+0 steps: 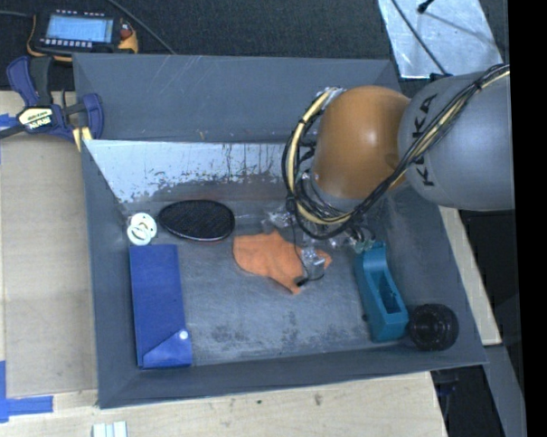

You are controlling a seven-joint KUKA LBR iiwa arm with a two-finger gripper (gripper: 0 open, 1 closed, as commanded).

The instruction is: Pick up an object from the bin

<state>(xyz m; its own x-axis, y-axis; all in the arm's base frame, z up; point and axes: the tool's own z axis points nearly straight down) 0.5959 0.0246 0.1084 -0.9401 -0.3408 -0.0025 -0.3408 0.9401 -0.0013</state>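
Bin of grey sheet metal, with sloped walls and a flat floor that is scuffed and speckled. The arm enters from the right. Its grey casing ends in a smooth, rounded orange cover with looped cables around it.

Locate the jaws below that cover, at mid-floor. They appear as small bright metal parts over the lower right end of an orange lump. You cannot tell from this view whether the jaws are spread, pressed together or pinching anything, because the parts are small and overlap the lump. For the same reason, you cannot confirm contact with the lump.

Identify the orange lump as the thing nearest the jaws. It is soft-looking, matte and irregular in outline. It is wider at its left end and tapers towards the lower right.

Note the other contents:
- A black oval object with a finely textured top lies near the back wall, just left of the lump.
- A small white disc lies beside the oval, on its left.
- A flat blue slab, long and rectangular with one folded-looking lower corner, lies along the left wall.
- A teal plastic block, elongated and with a slot along its top, lies to the right of the jaws.
- A black round knob with a ribbed rim sits in the front right corner, just beside the block.
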